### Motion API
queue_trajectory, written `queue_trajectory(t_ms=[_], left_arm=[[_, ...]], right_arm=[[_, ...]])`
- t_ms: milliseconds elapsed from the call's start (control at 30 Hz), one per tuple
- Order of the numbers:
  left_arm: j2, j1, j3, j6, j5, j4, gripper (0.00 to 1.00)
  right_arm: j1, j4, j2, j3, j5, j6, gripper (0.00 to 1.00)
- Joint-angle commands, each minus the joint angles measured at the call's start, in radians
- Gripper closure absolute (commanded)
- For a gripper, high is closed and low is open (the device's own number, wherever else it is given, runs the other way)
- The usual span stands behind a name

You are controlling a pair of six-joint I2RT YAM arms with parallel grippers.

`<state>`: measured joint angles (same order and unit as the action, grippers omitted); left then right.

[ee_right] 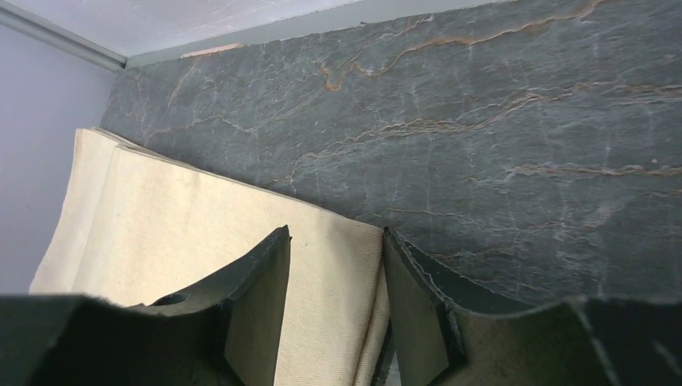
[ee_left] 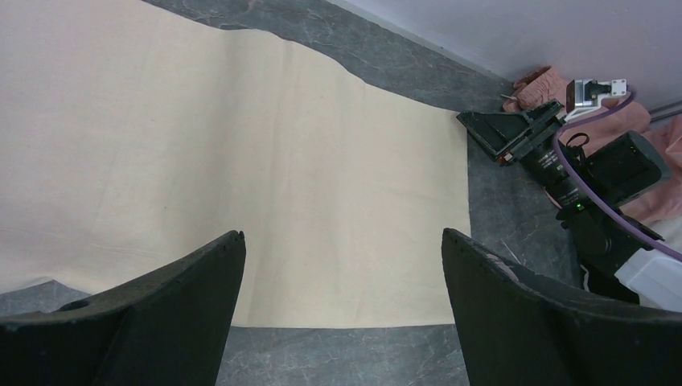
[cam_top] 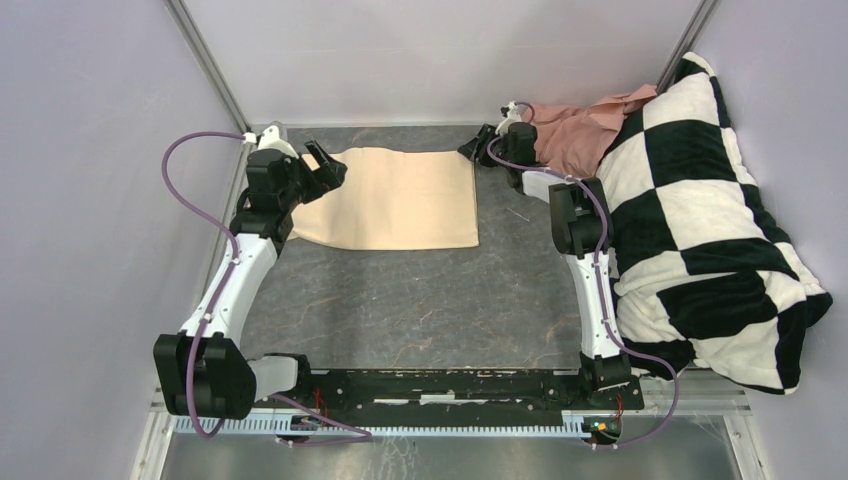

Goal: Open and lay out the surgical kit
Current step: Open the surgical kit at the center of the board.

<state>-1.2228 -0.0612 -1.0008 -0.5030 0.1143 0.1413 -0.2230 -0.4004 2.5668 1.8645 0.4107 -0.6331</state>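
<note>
Dark veined table (cam_top: pixel 420 300), lilac walls (cam_top: pixel 100 150).
Checked pillow (cam_top: pixel 700 220) – right edge, partly off the table.
Beige cloth (cam_top: pixel 400 195) – spread flat, far left-centre; no tray or instruments visible.
Pink fabric (cam_top: pixel 575 135) – bunched at the far right, against the pillow.
Left gripper (cam_top: pixel 328 165) – jaws wide apart over the cloth's left edge.
Right gripper (ee_right: pixel 336 235) – jaws partway apart, the cloth's far right corner showing between them.

Soft, even, bright overhead light, faint diffuse shadows, sharp wrist views with mild wide-angle stretch at edges.
</note>
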Motion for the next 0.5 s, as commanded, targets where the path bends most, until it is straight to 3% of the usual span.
queue_trajectory(t_ms=[0, 467], left_arm=[[-0.004, 0.001, 0.005, 0.029, 0.002, -0.020, 0.03], [-0.018, -0.001, 0.005, 0.021, 0.015, -0.019, 0.03]], right_arm=[[-0.025, -0.005, -0.068, 0.029, 0.022, 0.054, 0.48], [-0.030, 0.028, -0.120, 0.030, 0.019, 0.114, 0.45]])
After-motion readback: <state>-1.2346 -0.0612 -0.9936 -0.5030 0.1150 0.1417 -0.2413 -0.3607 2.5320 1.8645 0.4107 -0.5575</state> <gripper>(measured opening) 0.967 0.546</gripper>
